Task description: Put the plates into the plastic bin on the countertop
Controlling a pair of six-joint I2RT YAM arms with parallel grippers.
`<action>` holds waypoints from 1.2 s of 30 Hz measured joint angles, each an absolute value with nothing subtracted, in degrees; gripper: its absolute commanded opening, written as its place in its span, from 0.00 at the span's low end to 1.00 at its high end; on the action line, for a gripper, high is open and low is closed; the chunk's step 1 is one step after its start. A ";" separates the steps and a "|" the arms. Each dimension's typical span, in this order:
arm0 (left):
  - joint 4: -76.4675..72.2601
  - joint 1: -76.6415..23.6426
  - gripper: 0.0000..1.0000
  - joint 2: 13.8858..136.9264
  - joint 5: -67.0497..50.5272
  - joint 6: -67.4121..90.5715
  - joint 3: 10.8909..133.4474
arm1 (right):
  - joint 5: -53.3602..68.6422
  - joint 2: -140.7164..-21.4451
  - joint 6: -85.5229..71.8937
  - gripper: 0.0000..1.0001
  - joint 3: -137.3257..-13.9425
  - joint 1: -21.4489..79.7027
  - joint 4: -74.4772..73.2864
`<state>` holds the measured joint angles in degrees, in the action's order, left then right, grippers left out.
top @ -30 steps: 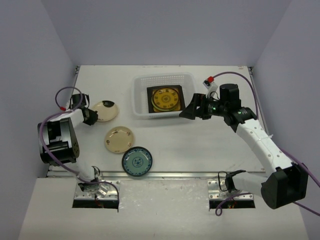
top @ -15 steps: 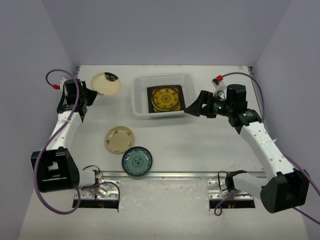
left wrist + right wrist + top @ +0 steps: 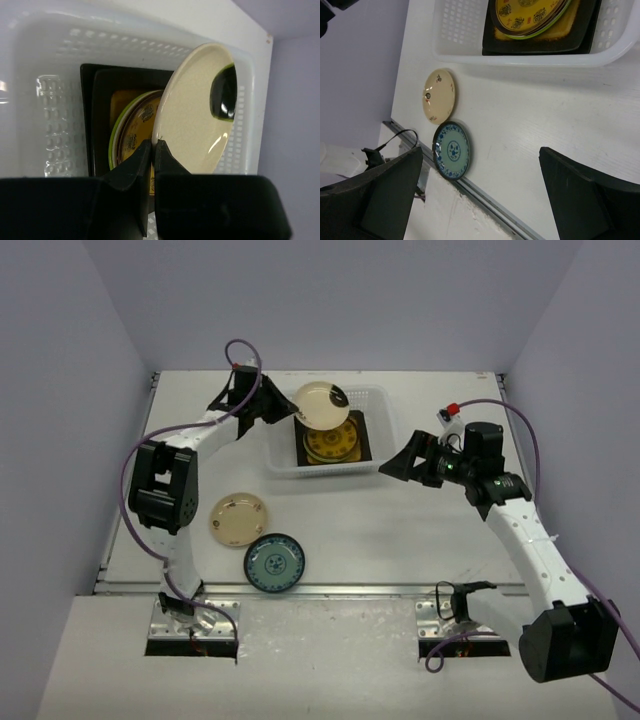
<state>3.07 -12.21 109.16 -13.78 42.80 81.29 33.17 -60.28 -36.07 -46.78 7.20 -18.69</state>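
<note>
Holding a cream plate over the bin

Left gripper (image 3: 293, 412) has its jaws closed on the rim of the held cream plate (image 3: 322, 403), pinching the near edge; wrist view shows both fingers (image 3: 162, 152) tight on the rim. The plate (image 3: 192, 110) is tilted, lifted above the plastic bin (image 3: 275, 445), over its far half. The bin (image 3: 55, 100) holds a dark square plate (image 3: 362, 443) with a brown-yellow patterned plate (image 3: 330, 445) on top; a lime green rim (image 3: 114, 145) shows under the patterned one. How many square plates are stacked, cannot tell.

Right gripper (image 3: 400, 462) hangs just right of the bin with jaws wide apart, holding nothing, above bare countertop (image 3: 400, 530).

A second cream plate (image 3: 238, 519) and a blue-white plate (image 3: 274, 563) lie flat on the countertop, front left, nearly touching, the blue-white one by the metal rail (image 3: 350, 589).
</note>
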 measured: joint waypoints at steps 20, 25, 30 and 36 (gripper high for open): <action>9.28 -19.62 0.04 111.40 -9.05 39.68 81.36 | 34.27 -59.16 -34.81 0.99 -46.28 7.18 -20.46; 9.55 -19.53 0.32 110.39 -8.07 39.31 81.80 | 34.68 -59.16 -34.78 0.99 -46.28 7.18 -20.64; 10.16 -19.40 0.51 110.37 -6.28 39.52 82.06 | 34.76 -59.13 -34.54 0.99 -46.28 7.18 -20.72; 10.89 -19.40 1.00 110.09 -4.30 39.38 82.08 | 38.19 -59.25 -34.08 0.99 -44.56 7.19 -18.23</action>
